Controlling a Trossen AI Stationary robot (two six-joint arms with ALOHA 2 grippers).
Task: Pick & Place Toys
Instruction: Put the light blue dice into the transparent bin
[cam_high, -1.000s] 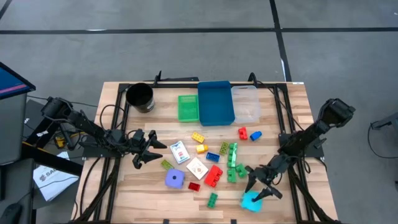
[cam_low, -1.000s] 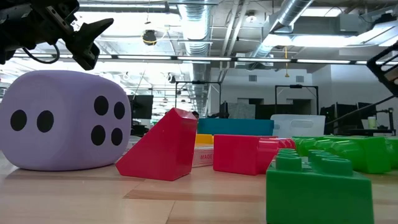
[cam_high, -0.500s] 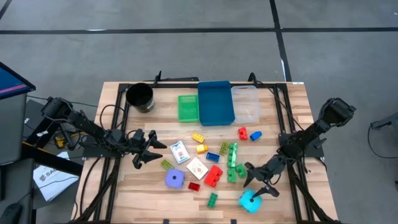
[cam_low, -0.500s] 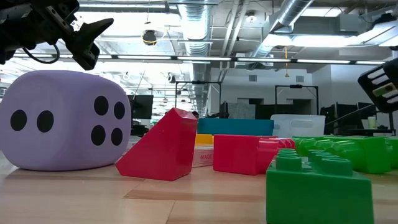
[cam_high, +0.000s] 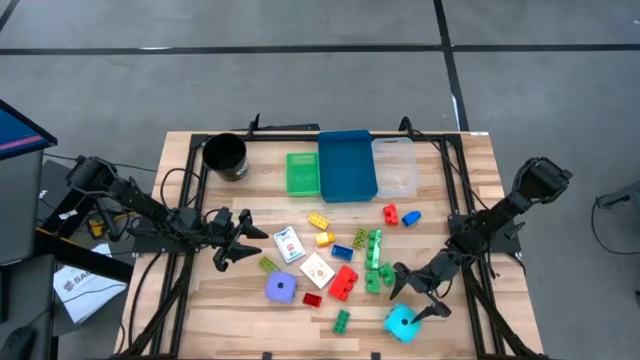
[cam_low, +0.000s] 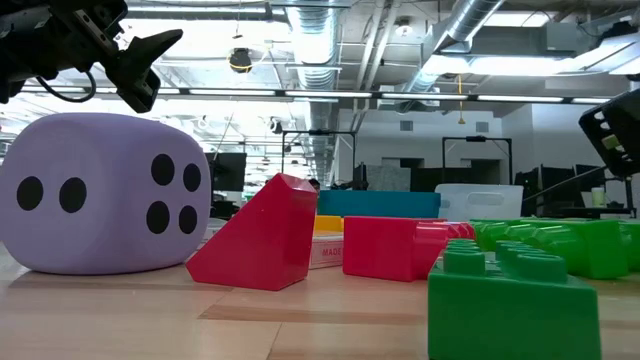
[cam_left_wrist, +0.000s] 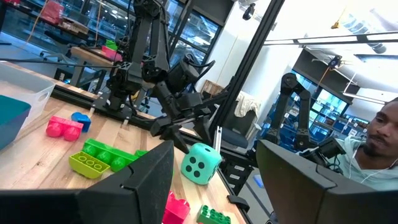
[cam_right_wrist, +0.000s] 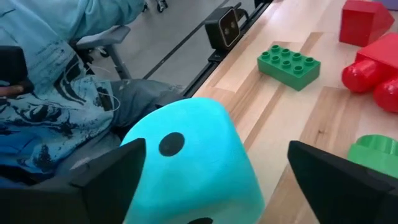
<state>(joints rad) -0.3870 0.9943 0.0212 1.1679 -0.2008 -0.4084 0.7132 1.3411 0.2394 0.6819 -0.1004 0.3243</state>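
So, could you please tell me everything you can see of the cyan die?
The cyan die is a soft-looking foam cube with rounded corners and black pips. It sits on the wooden table near its front edge, right of a green brick. The right gripper is just above it, fingers spread wide to either side, not visibly touching. Nothing else touches it.

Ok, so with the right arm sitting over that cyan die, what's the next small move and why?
Probably lower the right gripper and close on the cyan die. Its jaws stand open, one on each side of the die in the right wrist view, and the die rests on the table, not held.
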